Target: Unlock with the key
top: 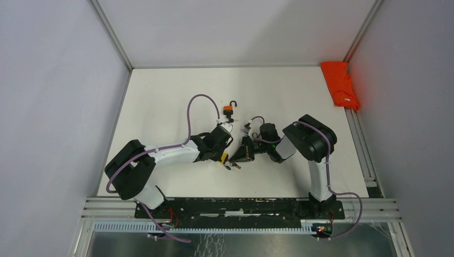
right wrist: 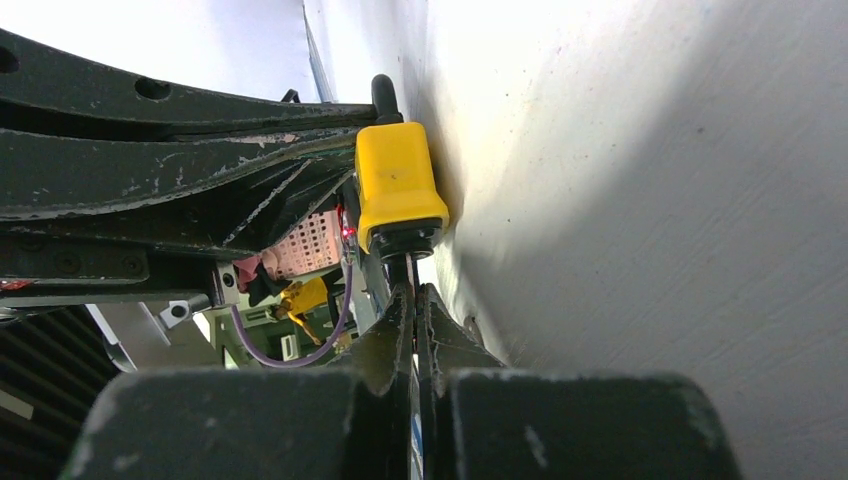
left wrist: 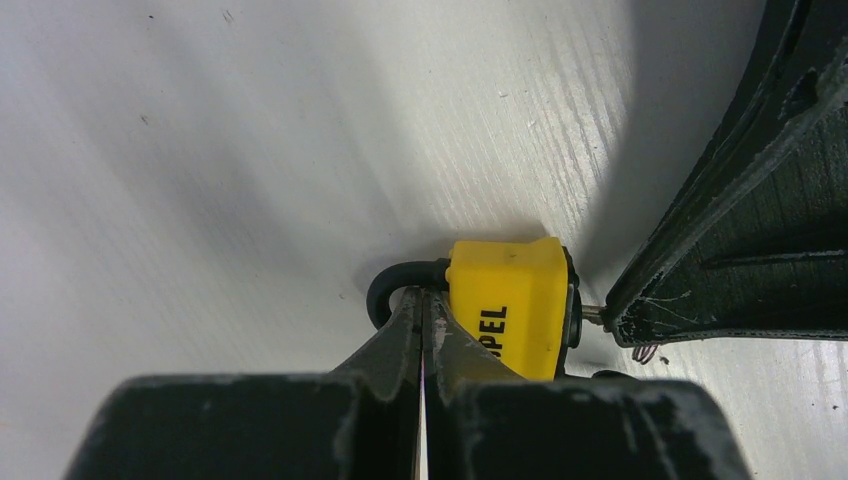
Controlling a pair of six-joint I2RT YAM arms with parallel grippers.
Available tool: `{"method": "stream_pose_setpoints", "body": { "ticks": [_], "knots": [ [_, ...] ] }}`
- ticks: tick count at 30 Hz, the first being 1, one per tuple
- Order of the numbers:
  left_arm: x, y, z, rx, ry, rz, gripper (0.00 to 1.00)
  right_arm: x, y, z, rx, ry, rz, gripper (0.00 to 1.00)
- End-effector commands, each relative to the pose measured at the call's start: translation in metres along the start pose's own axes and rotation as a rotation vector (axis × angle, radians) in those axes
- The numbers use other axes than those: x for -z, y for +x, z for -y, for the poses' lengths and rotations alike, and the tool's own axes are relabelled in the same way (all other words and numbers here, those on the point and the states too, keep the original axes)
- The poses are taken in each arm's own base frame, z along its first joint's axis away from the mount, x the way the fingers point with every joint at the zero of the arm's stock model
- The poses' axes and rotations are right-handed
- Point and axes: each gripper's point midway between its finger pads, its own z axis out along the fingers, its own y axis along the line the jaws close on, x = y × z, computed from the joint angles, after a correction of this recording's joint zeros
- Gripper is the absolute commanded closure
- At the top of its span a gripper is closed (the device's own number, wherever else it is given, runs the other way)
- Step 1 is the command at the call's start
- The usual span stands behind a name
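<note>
A: Whereabouts of the yellow lock [top: 224,157]?

B: Near the middle of the table [top: 160,96], down on its side against the white top, caught between both grippers.

A: State of the left gripper [left wrist: 421,305]?

B: Pressed together, pinching the black shackle [left wrist: 388,287] close to the yellow body. No gap to speak of between the fingers.

A: And of the right gripper [right wrist: 412,300]?

B: Closed tight as well, nipping the key [right wrist: 406,268]. Lined up with the black end of the lock, opposite the shackle.

A: Key fully in?

B: Cannot tell. Only a short bit of metal shaft on show between fingertips and lock face, seen best from the left wrist.

A: Shackle locked or sprung?

B: Cannot tell either. One curved leg in view, the rest hidden behind the left fingers.

A: Position of the two tools to each other?

B: Tip to tip, roughly at right angles, with just the lock between. Left one reaching in from the left, right one from the right.

A: Anything else around?

B: An orange lock [top: 228,111] just beyond the left gripper, apart from it, black hook apparently swung open. A red cloth [top: 340,85] well off at the far right edge, draped over the rail. Some small dark bits just nearer than the yellow lock, too small to name.
</note>
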Motion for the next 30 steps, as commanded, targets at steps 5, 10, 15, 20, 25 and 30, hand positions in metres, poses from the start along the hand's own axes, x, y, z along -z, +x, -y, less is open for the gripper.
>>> {"method": "stream_pose_setpoints", "body": {
  "ticks": [5,10,15,20,25,30],
  "knots": [
    [0.009,-0.029,0.066,0.050,0.241,0.074,0.98,-0.045,-0.016,0.008,0.142,0.039,0.079,1.00],
    [0.008,-0.032,0.067,0.039,0.242,0.078,0.98,-0.047,-0.018,0.004,0.160,0.031,0.072,1.00],
    [0.010,-0.036,0.071,0.039,0.260,0.084,0.98,-0.050,-0.019,0.008,0.164,0.057,0.073,1.00],
    [0.015,-0.042,0.079,0.045,0.305,0.102,0.98,-0.051,-0.024,0.011,0.175,0.095,0.089,1.00],
    [0.016,-0.041,0.080,0.048,0.313,0.108,0.98,-0.052,-0.028,0.011,0.228,0.147,0.082,1.00],
    [0.012,-0.033,0.077,0.054,0.307,0.100,0.98,-0.039,-0.018,0.019,0.243,0.204,0.088,0.94]
  ]
}}
